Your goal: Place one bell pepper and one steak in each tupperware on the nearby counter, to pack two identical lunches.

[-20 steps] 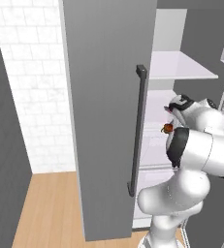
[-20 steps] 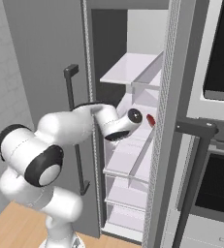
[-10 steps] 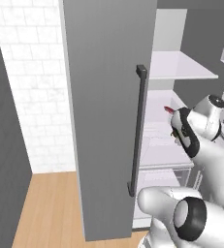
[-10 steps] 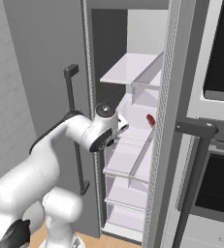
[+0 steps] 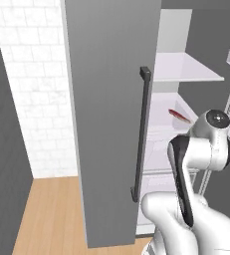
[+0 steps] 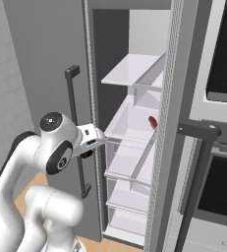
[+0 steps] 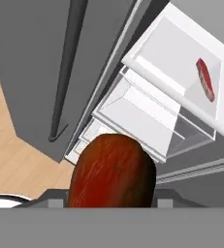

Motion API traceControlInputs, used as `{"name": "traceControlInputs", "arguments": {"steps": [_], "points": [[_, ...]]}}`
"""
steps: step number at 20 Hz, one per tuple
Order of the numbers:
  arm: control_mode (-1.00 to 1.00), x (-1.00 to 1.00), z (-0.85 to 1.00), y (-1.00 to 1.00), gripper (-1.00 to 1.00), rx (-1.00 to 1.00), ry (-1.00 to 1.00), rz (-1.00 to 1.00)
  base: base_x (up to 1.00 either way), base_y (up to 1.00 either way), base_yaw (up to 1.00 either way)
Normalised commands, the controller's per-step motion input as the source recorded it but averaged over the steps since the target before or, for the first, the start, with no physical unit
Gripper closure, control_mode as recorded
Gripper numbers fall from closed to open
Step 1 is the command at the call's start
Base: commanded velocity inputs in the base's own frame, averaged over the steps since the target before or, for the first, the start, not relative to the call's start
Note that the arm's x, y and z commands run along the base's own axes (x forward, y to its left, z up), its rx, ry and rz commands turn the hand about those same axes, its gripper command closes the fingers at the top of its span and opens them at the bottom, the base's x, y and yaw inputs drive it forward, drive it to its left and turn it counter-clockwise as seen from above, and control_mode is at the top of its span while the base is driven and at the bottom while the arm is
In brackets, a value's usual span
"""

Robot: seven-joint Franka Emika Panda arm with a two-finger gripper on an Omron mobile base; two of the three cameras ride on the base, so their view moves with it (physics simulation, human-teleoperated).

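Pincer (image 7: 111, 201) around a bell pepper, outside the open fridge (image 6: 134, 147).

The arm (image 5: 196, 209) is a glossy white shell of rounded, swollen links, smooth and without visible screws, cables or lettering. In the left base view a long black strip (image 5: 181, 182) runs down one link from about 12 to 6 o'clock, narrowing toward its lower end. Above it, at 1 o'clock, sits a round joint cap (image 5: 217, 118) in dark grey with a small whitish centre. In the right base view a similar cap (image 6: 51, 121) tops a joint, with a dark grey disc (image 6: 61, 157) on the side below it. A short white boxy wrist piece (image 6: 89, 136) with dark undersides extends toward 3 o'clock.
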Motion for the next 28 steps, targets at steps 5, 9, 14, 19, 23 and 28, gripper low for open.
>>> {"name": "traceControlInputs", "arguments": {"steps": [5, 9, 14, 19, 23, 28], "points": [[-1.0, -0.87, 0.84, 0.62, 1.0, -0.03, -0.03, -0.14, 0.0, 0.0, 0.0], [1.0, -0.44, 0.26, 0.36, 1.0, -0.05, -0.06, -0.02, -0.5, 0.27, 0.0], [1.0, 0.0, 0.0, 0.0, 1.0, 0.0, 0.0, 0.0, -1.0, 0.07, 0.0], [1.0, 0.0, 0.0, 0.0, 1.0, 0.0, 0.0, 0.0, -1.0, -0.86, -0.09], [1.0, 0.0, 0.0, 0.0, 1.0, 0.0, 0.0, 0.0, -0.72, -1.0, -0.24], [1.0, 0.0, 0.0, 0.0, 1.0, 0.0, 0.0, 0.0, -0.04, -1.0, -0.33]]}}
